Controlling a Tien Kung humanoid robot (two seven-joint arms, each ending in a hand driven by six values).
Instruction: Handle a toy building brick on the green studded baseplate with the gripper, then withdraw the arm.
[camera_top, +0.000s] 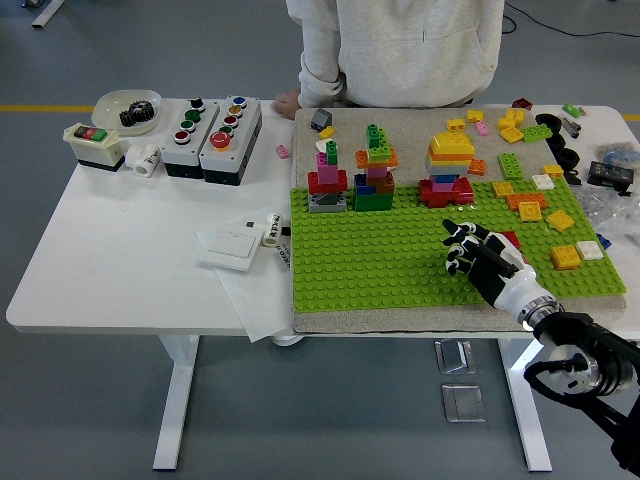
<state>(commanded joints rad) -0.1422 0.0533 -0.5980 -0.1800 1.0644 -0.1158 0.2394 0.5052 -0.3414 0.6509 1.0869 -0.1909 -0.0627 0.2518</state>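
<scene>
Head view of a white counter (120, 250). The green studded baseplate (390, 260) lies right of centre on a grey mat (420, 125). Along its upper edge stand three stacked brick towers: a left tower (327, 182), a middle tower (375, 170) and a right tower (447, 170). Loose yellow, orange, white and green bricks (530, 200) are scattered over the right part of the baseplate and mat.

The right hand (487, 265) enters from the lower right corner and rests over the lower right area of the baseplate, its fingers (458, 245) spread loosely toward the left and gripping nothing visible. A red brick (509, 240) lies on the baseplate just beside the hand's upper edge; whether they touch cannot be told.

In the upper left of the frame sit two button boxes (212, 127), a switch box (92, 143) and a white bowl (126, 106). A person in a light sweatshirt (400, 50) stands at the top, one hand (287, 102) on the counter edge.
</scene>
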